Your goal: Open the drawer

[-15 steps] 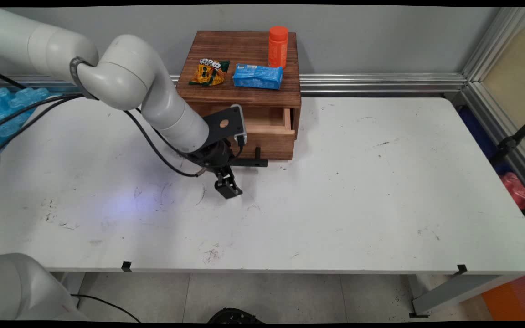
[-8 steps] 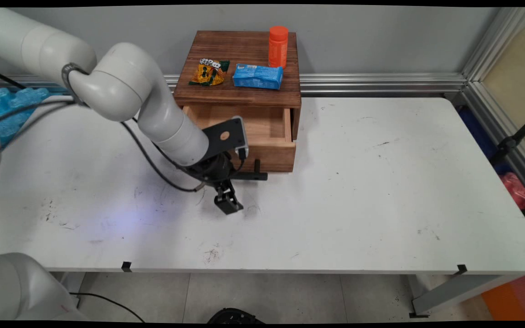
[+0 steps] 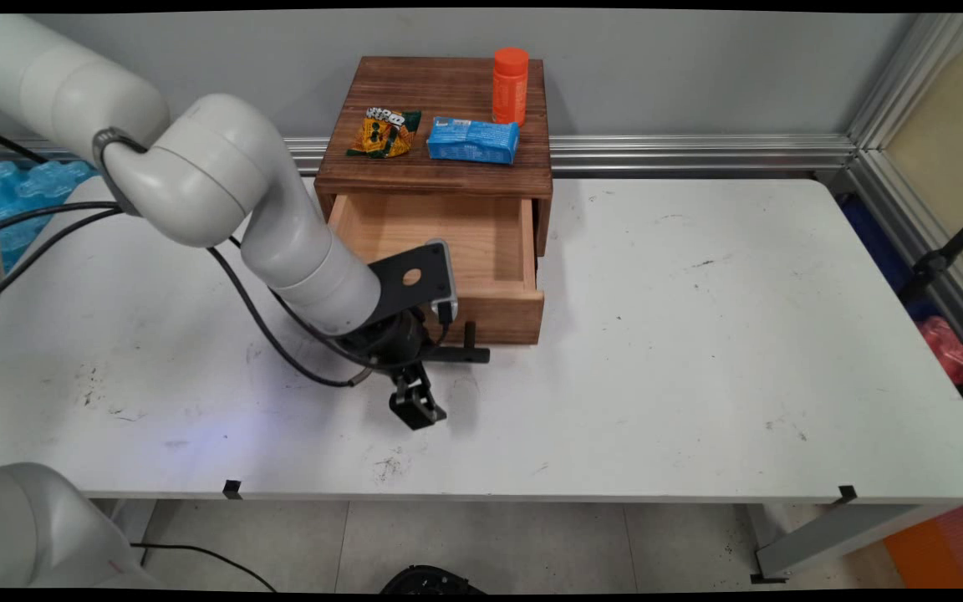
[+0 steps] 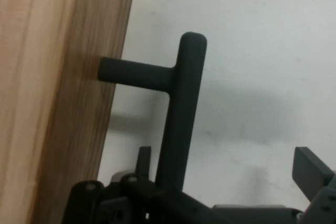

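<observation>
Three items, bottle (image 3: 510, 85) and two packets, top the cabinet (image 3: 440, 159).

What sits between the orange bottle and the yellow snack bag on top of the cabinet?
The blue packet, lying flat on the wooden cabinet between the orange bottle and the yellow snack bag, in the main view.

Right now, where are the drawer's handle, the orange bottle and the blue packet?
Handle (image 4: 181, 124): hand view, on its long black bar.
Bottle (image 3: 510, 90): main view, on its orange body, below the cap.
Packet (image 3: 472, 140): main view, on the middle of its blue wrapper.
</observation>
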Motion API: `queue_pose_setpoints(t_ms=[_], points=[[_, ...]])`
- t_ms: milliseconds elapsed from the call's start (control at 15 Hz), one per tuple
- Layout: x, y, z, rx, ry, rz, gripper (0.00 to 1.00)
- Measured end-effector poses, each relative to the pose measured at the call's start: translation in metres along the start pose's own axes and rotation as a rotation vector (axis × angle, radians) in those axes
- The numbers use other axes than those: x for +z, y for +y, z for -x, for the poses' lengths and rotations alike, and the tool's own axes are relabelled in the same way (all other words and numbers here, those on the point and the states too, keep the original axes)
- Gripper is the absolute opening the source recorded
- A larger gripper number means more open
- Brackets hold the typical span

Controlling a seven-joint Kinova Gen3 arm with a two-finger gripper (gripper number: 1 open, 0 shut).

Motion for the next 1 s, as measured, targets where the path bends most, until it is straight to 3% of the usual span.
queue_pose_setpoints(t_ms=[1000], points=[[-0.014,0.054,0.006,0.016,-0.045,0.05,1.0]])
